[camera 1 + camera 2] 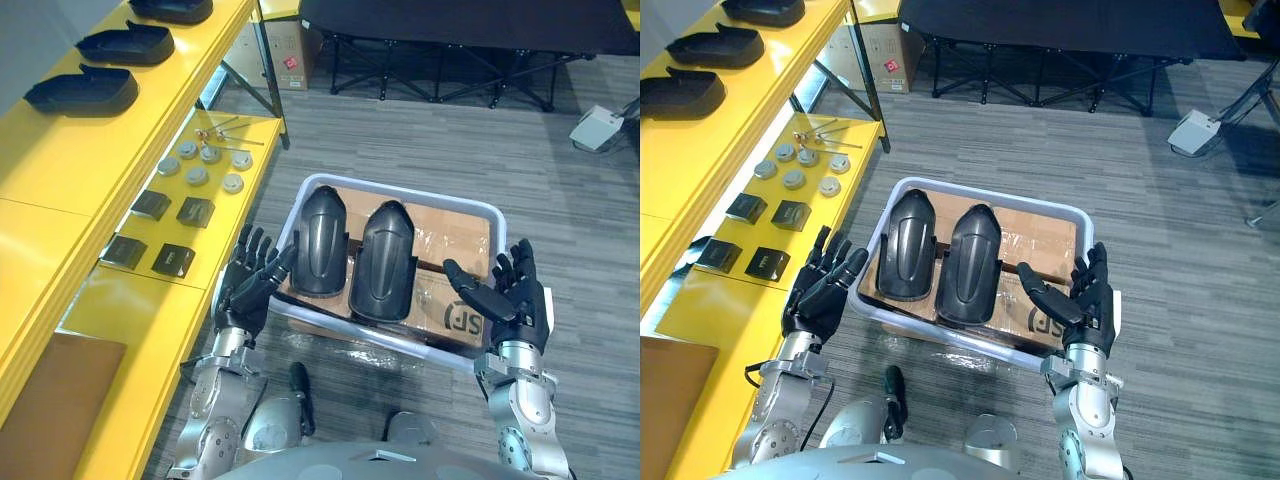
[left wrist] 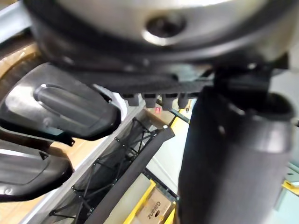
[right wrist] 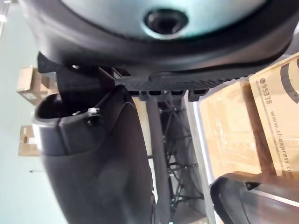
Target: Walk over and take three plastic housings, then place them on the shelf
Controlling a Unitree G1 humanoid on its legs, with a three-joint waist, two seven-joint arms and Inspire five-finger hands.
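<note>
Two black plastic housings, one on the left (image 1: 320,242) and one on the right (image 1: 384,260), lie side by side on cardboard inside a white bin (image 1: 472,209) on the floor. My left hand (image 1: 250,280) hovers at the bin's left rim with fingers straight and empty. At the bin's right front corner my right hand (image 1: 512,297) is held up, palm inward, fingers spread, holding nothing. Three more black housings (image 1: 82,90) rest on the top yellow shelf (image 1: 60,150) at upper left. The left wrist view shows the housings (image 2: 60,105) past the fingers.
A lower yellow shelf (image 1: 180,310) holds round grey discs (image 1: 197,175) and small dark blocks (image 1: 152,205). A cardboard box (image 1: 290,45) and a black folding table (image 1: 460,40) stand at the back. A white device (image 1: 598,128) lies on the grey floor at right.
</note>
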